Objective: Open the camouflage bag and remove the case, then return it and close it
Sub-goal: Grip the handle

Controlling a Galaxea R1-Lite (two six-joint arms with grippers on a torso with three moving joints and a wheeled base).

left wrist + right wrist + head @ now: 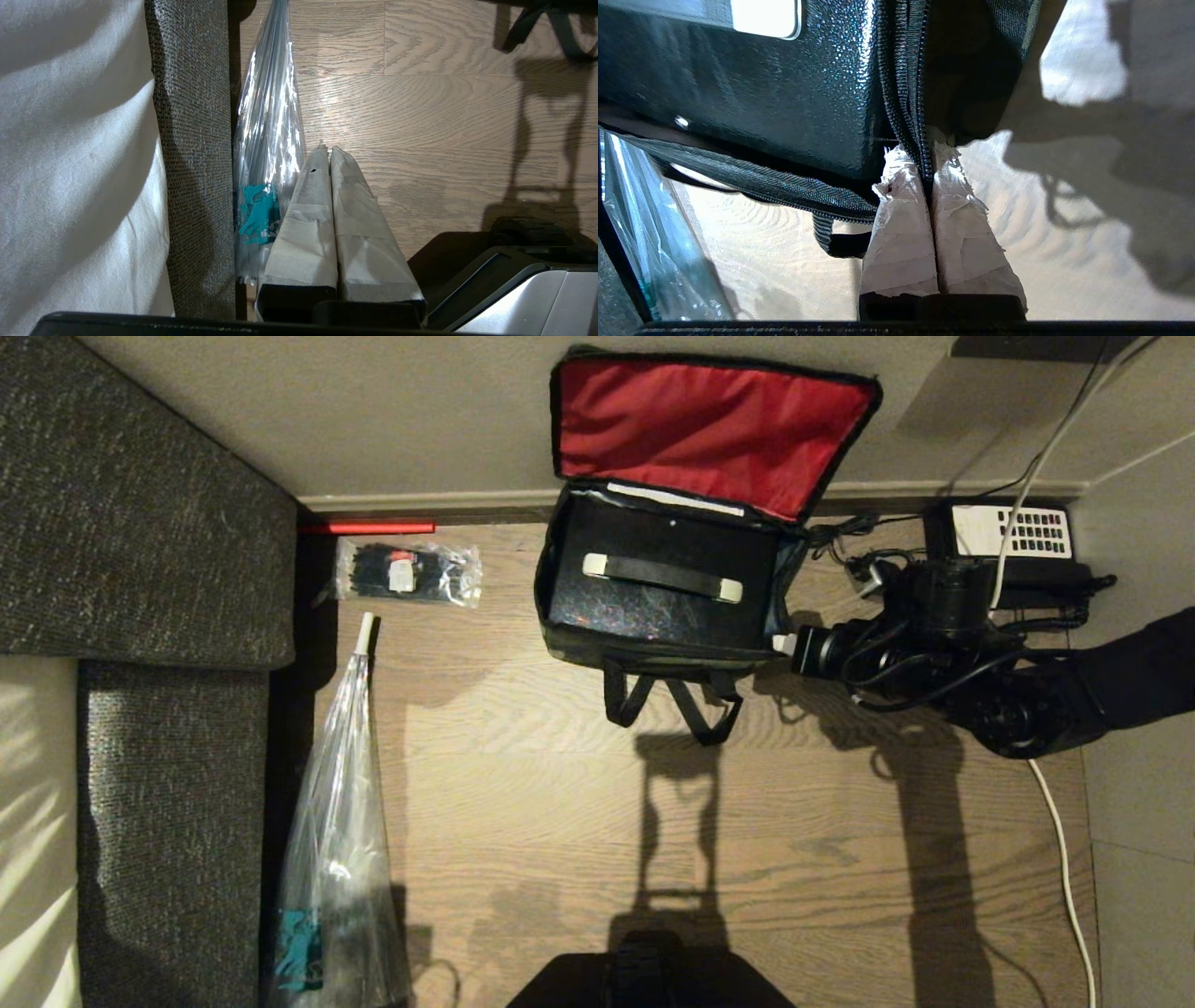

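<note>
You see the camouflage bag [653, 658] standing open on the wood floor, red-lined lid [709, 434] propped against the wall, the black case [653, 607] inside, handle [661, 577] up.

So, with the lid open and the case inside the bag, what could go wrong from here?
1. The right tool is pinched shut on the zipper edge of the camouflage bag, at its right corner. Pulling may drag the whole soft bag instead of moving the zipper.
2. The red-lined lid leans on the wall, so it could fall shut unexpectedly.
3. The right arm works beside the desk phone and its cables, and might snag them.
</note>
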